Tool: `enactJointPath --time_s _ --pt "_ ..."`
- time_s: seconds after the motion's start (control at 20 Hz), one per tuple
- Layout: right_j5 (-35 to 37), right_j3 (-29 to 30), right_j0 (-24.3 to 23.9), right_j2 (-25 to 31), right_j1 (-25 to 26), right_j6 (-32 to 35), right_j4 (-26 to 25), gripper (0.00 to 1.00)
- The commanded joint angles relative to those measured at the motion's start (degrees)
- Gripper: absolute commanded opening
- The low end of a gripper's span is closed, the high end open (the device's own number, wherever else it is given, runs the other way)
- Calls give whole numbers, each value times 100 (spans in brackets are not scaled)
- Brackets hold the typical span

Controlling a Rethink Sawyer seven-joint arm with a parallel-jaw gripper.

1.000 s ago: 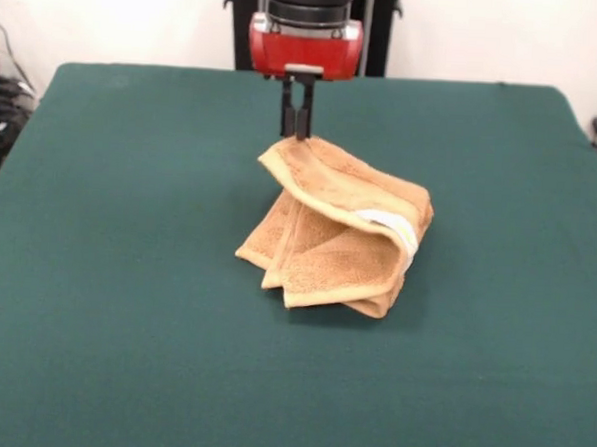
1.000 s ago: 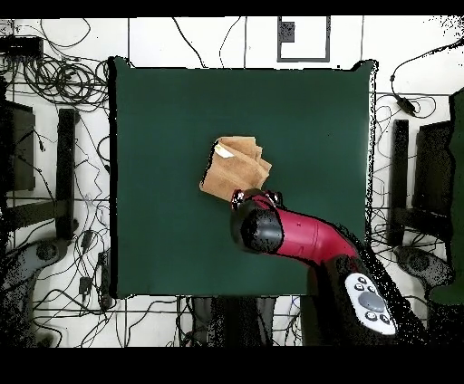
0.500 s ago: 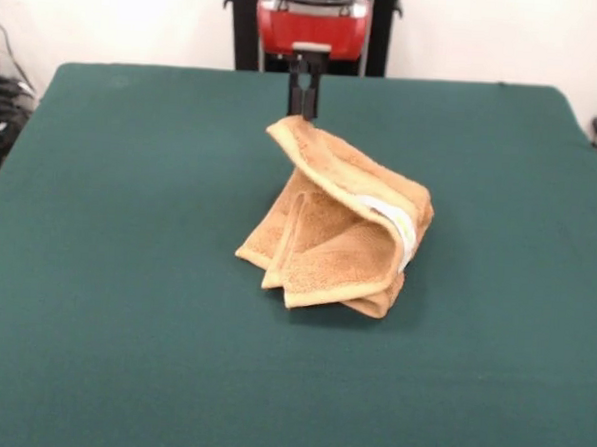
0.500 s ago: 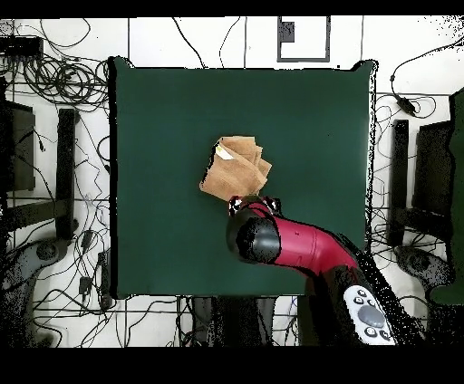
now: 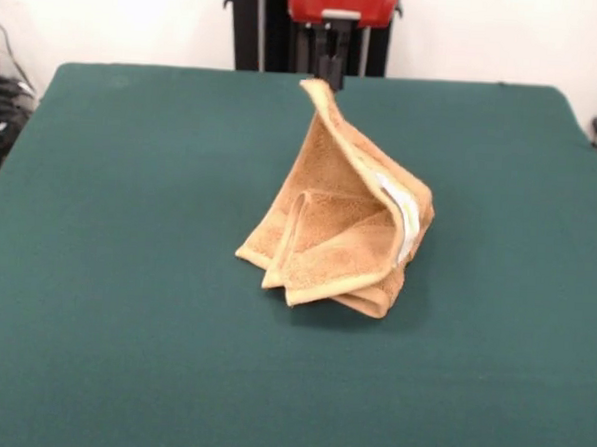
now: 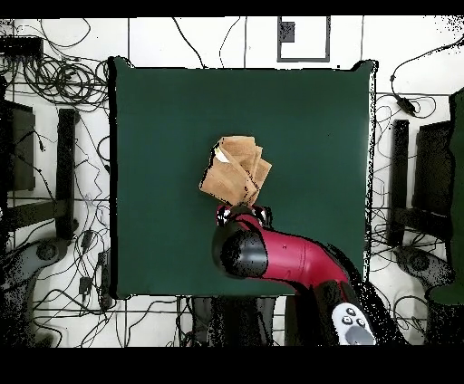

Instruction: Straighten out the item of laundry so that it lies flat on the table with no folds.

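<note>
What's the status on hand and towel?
Hand shut on towel corner, lifted to a peak. Rest of towel bunched, folded, on green table. Nothing in the way.

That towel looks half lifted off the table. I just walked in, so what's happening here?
The robot's gripper has its jaws shut on one corner of the orange-tan towel and holds that corner up, so the cloth stands in a tent-like peak. The rest of it sits bunched in folded layers on the green table. It is far from flat: the folds are not yet opened.
</note>
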Motion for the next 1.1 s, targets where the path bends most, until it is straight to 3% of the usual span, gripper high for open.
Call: enactJointPath --time_s 0.05,0.3,0.8,1.1 --pt "-256 1052 121 531 -315 1235 153 0" --pt "-341 1310 45 606 -526 1239 175 0" --pt "-764 1695 -512 1044 -420 1041 -32 0" --pt "-784 1790 -473 978 -535 1034 -76 0"
